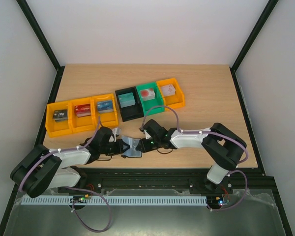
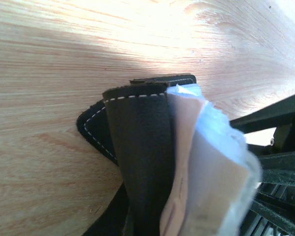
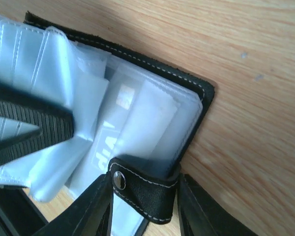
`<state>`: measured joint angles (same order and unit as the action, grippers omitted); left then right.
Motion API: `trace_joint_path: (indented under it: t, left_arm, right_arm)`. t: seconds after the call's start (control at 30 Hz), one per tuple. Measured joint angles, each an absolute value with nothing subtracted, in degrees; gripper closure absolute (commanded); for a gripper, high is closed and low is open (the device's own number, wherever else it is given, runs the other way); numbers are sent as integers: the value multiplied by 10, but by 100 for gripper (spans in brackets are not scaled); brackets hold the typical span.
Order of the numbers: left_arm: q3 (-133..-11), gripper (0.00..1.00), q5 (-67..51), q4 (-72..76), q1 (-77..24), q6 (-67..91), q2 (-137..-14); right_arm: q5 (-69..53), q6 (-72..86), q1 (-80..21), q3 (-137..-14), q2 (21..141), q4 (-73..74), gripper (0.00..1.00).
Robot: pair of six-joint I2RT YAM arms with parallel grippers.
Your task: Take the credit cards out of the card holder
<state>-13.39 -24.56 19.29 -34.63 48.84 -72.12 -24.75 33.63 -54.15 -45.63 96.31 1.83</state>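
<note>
Both arms reach in low over the near edge of the desk point(image 1: 211, 108) and meet at about 6 o'clock on it, where the card holder point(image 1: 132, 148) sits between the grippers, spread open with its clear sleeves fanned out. The left gripper point(image 1: 120, 146) is at the holder's 9 o'clock; the right wrist view shows its ribbed fingers point(image 3: 37, 120) nearly together across the sleeves, pinching them. In the left wrist view the black stitched cover point(image 2: 137, 147) and the sleeves fill the lower middle of the frame right in front of the camera. The right gripper point(image 1: 144, 143) is at the holder's 3 o'clock. Its two fingers point(image 3: 86, 216) sit just either side of the snap tab point(image 3: 145, 189), close against it, but I cannot tell if they are squeezing. The credit cards point(image 3: 132, 128) are inside the sleeves, one pale face with lettering showing through the plastic. Farther back, from 10 to 1 o'clock of the holder, runs a row of bins: three orange bins point(image 1: 59, 131) with small items, a black bin point(image 1: 133, 116) with a teal-faced piece, a green bin point(image 1: 156, 109) with a white piece with a red dot, and one more orange bin point(image 1: 177, 102).
</note>
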Motion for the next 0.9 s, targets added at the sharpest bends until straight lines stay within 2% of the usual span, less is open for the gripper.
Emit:
trace_joint_path:
  t: [0.07, 0.2, 0.4, 0.5, 0.63, 0.9]
  left_arm:
    - [-131, 98, -244, 192, -344, 485, -720]
    - [-130, 98, -247, 179, -333, 469, -697]
    - [-190, 98, -283, 112, -318, 329, -566]
    - [-236, 98, -323, 126, -305, 235, -489]
    - [-263, 98, -394, 167, -261, 160, -402]
    - [-272, 98, -469, 259, -238, 170, -312]
  right_arm:
    - [-257, 336, -534, -447, 955, 18, 63]
    - [-289, 331, -497, -409, 904, 15, 49]
    - [-368, 275, -398, -396, 741, 2, 32]
    - [-428, 243, -357, -420, 668, -35, 31]
    - [-486, 189, -340, -501, 634, -58, 30]
    - [-574, 152, -340, -574, 623, -93, 29]
